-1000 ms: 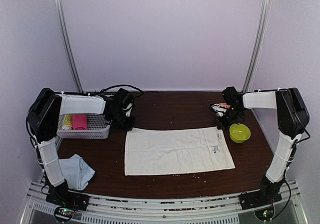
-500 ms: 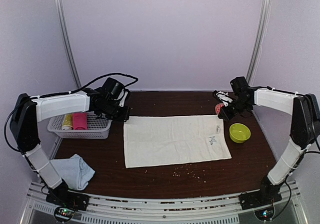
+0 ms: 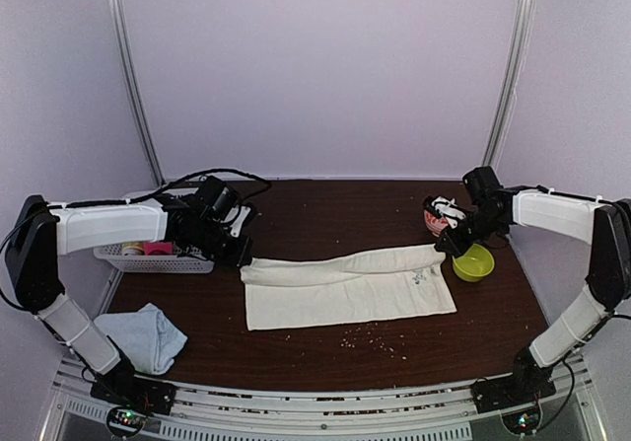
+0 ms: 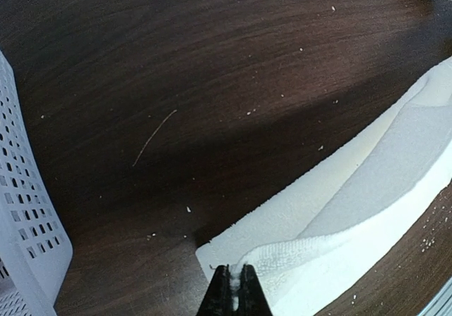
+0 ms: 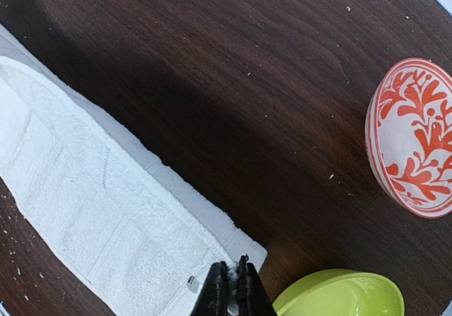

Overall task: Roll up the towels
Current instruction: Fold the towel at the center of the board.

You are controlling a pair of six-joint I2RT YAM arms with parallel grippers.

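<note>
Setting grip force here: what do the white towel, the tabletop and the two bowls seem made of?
White towel: soft terry cloth, looped nap and stitched hem. Tabletop: dark wood or wood-look laminate, visible grain, slight sheen. Red-patterned bowl: probably glazed ceramic, perhaps melamine; smooth painted surface. Green bowl: likely glossy plastic, uniform bright colour.

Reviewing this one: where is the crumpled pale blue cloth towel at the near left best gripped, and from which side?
Likely its right edge, from above. The pale blue cloth towel lies bunched and low on the dark wooden table, and its right edge borders bare wood, leaving room for a pinch.
</note>
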